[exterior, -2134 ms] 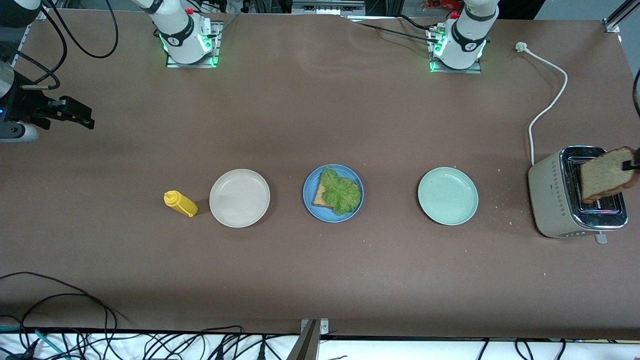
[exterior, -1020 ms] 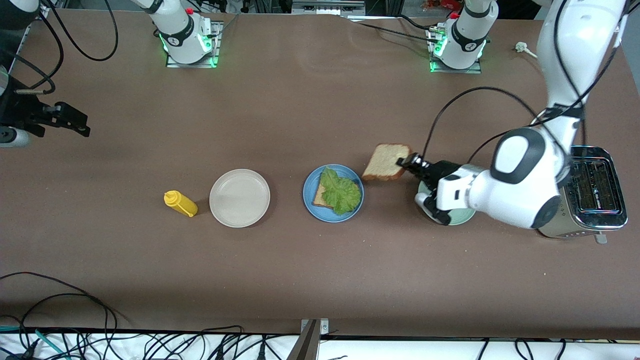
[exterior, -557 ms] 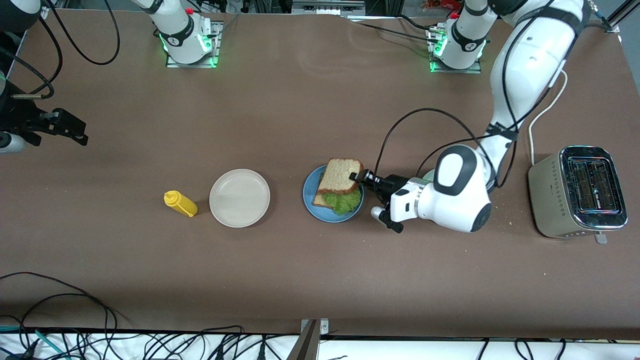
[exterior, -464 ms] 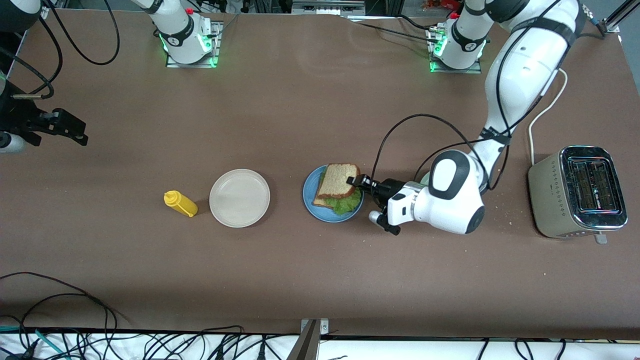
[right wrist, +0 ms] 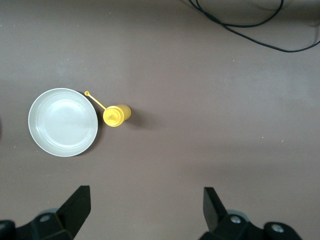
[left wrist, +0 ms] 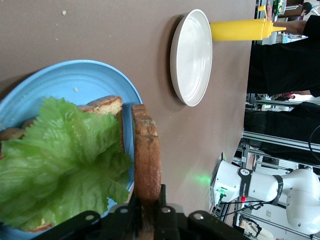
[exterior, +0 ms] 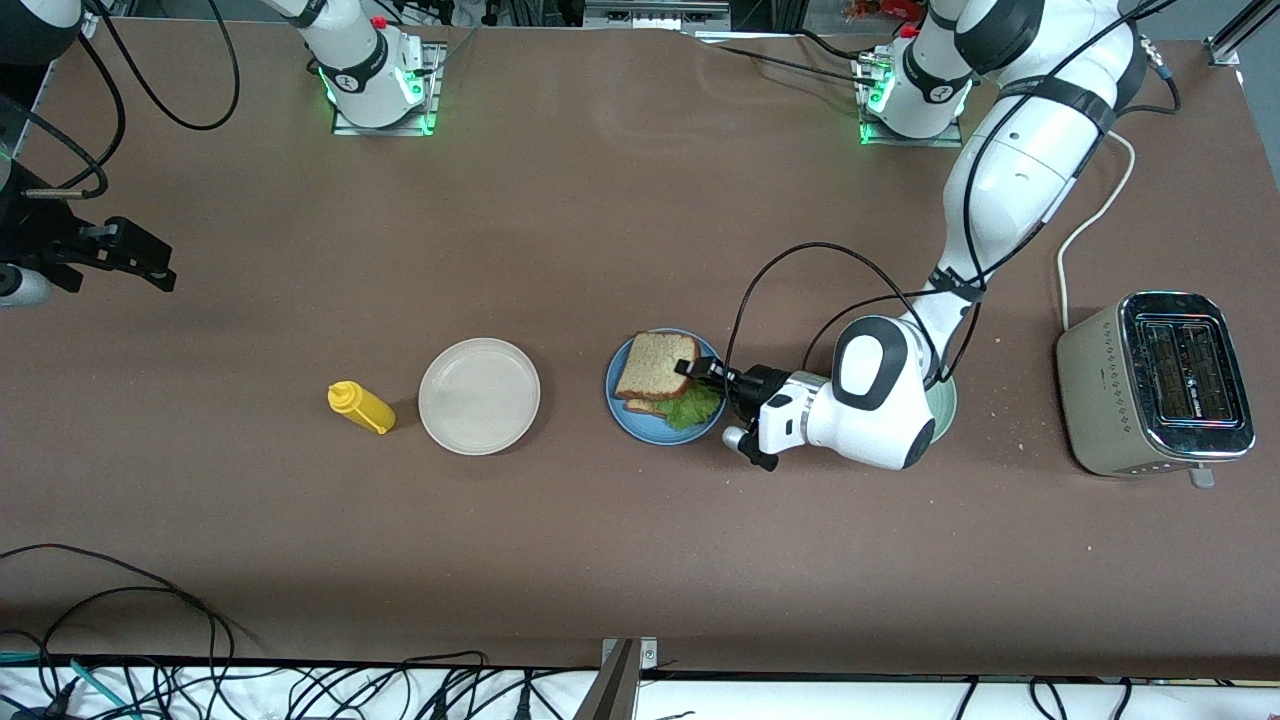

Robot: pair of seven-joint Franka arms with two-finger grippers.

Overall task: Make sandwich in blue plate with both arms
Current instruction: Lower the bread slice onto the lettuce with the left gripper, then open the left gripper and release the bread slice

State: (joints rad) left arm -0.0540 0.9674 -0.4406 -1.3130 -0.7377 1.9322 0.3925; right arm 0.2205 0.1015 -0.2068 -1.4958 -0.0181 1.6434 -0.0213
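Observation:
The blue plate (exterior: 622,421) sits mid-table and holds a bottom bread slice (exterior: 641,406) with a green lettuce leaf (exterior: 691,406) on it. My left gripper (exterior: 690,367) is shut on the edge of a second bread slice (exterior: 652,365) and holds it low over the lettuce and plate. In the left wrist view the held slice (left wrist: 146,155) stands edge-on between my fingers, beside the lettuce (left wrist: 60,160) and the blue plate (left wrist: 70,80). My right gripper (exterior: 150,268) is open and empty, waiting above the table at the right arm's end; it also shows in the right wrist view (right wrist: 145,207).
A beige plate (exterior: 479,396) and a yellow mustard bottle (exterior: 360,407) lie toward the right arm's end. A pale green plate (exterior: 942,410) is mostly hidden under the left arm. A toaster (exterior: 1160,385) with its cord stands at the left arm's end.
My left arm carried the bread slice from the toaster across the table and lowered it over the lettuce on the blue plate. The right arm has barely moved.

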